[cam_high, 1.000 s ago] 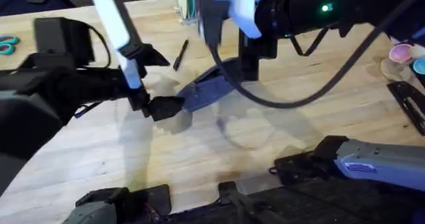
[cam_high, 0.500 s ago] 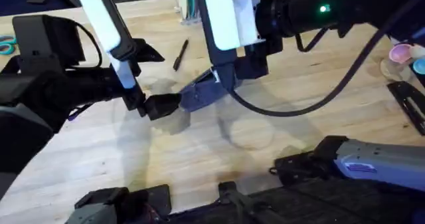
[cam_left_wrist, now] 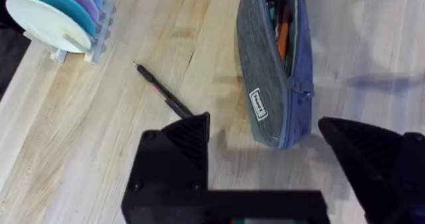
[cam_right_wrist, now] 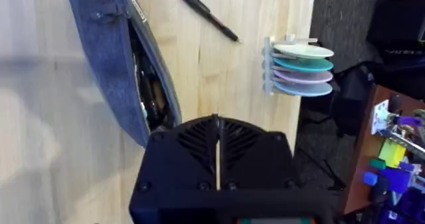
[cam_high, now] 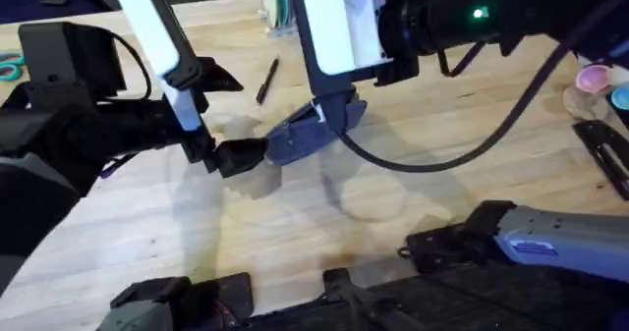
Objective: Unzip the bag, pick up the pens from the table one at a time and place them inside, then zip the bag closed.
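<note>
Bag (cam_left_wrist: 275,71) lies unzipped mid-surface (cam_high: 295,223), pens visible inside; one black pen (cam_left_wrist: 163,94) rests on the wood just beside it. Left gripper (cam_left_wrist: 265,157) fingers spread wide at the bag's end. Right gripper (cam_right_wrist: 218,141) fingers pressed together, beside the bag's far end.

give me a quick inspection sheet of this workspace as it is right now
surface: wooden table, bare planks near the arms
job's things: bag lies unzipped with pens showing inside; one black pen on the table, apart from the bag
clutter: plate rack beyond the pen; teal scissors at the far left; small pink and blue items at the far right
grippers: left gripper jaws open at the bag's end; right gripper jaws shut above the bag's other end
cables: black cable loops from the right arm over the table
surroundings: shelf of coloured parts off the table
</note>
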Robot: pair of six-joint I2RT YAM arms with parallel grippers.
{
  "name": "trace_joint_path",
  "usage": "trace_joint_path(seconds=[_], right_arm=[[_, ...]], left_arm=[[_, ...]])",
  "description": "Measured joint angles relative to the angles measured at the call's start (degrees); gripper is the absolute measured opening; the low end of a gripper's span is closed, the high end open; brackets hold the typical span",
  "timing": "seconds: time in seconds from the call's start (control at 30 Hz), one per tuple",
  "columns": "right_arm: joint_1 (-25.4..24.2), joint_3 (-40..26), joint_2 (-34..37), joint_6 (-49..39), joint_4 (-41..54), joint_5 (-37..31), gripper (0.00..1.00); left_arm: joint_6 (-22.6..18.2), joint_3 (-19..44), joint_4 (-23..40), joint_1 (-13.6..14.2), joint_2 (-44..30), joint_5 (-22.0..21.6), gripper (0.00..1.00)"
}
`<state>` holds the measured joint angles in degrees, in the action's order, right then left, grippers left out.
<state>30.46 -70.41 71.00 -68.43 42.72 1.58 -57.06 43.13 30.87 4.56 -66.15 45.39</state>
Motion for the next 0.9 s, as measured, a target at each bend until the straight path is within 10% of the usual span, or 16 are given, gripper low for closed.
trace_joint_path(seconds=[0.9], right_arm=[[-0.02,-0.07,23.29,-0.03,1.44,3.79,0.033]], left_arm=[[0.0,0.0,0.0,0.0,0.0,0.0,0.993]])
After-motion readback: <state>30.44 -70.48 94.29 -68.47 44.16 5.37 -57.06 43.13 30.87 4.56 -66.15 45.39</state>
